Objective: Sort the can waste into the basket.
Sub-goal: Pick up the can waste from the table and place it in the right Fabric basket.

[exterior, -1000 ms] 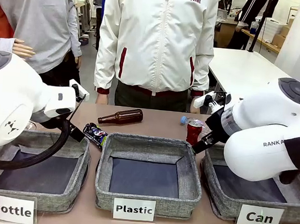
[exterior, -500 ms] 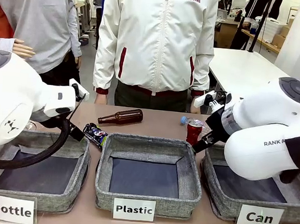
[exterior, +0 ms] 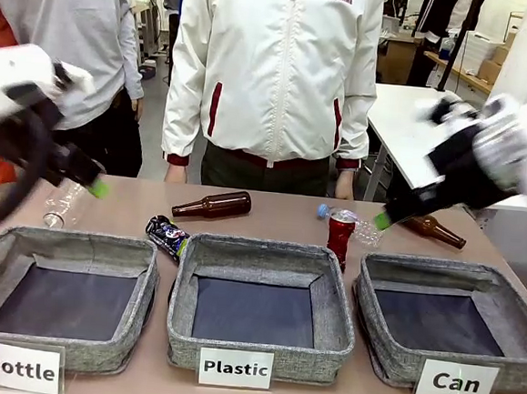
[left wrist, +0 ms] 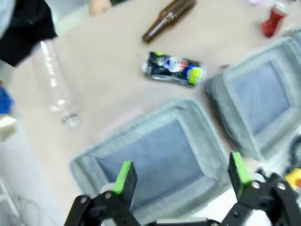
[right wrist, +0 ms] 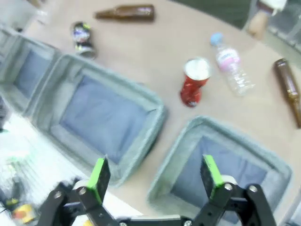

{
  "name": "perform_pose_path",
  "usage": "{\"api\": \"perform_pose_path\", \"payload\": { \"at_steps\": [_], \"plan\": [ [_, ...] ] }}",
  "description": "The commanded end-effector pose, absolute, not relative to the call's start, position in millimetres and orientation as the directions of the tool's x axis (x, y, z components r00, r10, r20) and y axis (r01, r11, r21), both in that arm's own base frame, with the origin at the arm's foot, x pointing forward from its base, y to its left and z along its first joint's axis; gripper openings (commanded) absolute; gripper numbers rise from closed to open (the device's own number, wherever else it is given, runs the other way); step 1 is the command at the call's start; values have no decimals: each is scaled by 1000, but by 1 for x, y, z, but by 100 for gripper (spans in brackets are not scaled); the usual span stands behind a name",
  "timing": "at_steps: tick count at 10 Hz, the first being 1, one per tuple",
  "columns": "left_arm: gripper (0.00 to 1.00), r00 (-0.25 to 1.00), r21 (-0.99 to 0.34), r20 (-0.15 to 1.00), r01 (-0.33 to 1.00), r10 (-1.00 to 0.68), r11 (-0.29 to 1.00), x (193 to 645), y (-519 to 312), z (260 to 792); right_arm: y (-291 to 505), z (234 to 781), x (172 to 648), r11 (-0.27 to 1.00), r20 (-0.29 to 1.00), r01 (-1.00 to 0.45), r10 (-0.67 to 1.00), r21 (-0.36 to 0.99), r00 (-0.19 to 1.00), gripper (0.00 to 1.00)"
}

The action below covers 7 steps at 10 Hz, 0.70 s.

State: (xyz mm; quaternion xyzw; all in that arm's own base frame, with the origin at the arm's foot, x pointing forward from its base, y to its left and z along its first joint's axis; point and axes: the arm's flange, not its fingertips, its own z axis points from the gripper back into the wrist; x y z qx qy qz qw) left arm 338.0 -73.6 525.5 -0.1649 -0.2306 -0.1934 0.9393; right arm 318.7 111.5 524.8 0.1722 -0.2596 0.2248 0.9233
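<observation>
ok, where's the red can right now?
Front view: the red can stands upright right of centre, behind the far right corner of the Plastic basket, with a small clear bottle lying just beyond it.

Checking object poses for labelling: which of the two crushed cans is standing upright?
The red can, upright beside the far right corner of the Plastic basket. The black printed can lies on its side by that basket's far left corner.

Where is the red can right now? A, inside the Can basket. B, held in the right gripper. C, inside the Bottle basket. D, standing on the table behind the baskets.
D: the red can stands upright on the table, just beyond the Plastic basket's far right corner, outside the Can basket.
</observation>
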Motion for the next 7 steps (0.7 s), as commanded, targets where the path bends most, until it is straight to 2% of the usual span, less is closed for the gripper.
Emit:
{"api": "perform_pose_path", "payload": {
  "at_steps": [1, 2, 3, 5, 6, 7],
  "plan": [
    [100, 875, -472, 447, 406, -184, 783, 338, -2, 531, 33, 539, 283, 763, 602, -471, 137, 442, 787, 100],
    [100, 900, -621, 413, 388, -137, 681, 340, 45, 521, -13, 535, 263, 747, 624, -401, -25, 531, 781, 100],
    [100, 923, -746, 383, 303, 11, 593, 340, 102, 508, -59, 523, 243, 689, 627, -356, -185, 632, 757, 100],
    [100, 888, -892, 330, 181, 322, 414, 324, 171, 457, -130, 485, 221, 605, 632, -369, -301, 705, 714, 100],
    [100, 867, -934, 276, 140, 415, 329, 316, 179, 429, -156, 462, 220, 556, 615, -367, -364, 746, 699, 100],
    [100, 843, -969, 175, 57, 509, 240, 316, 181, 401, -178, 439, 223, 510, 557, -317, -432, 799, 709, 100]
  ]
}}
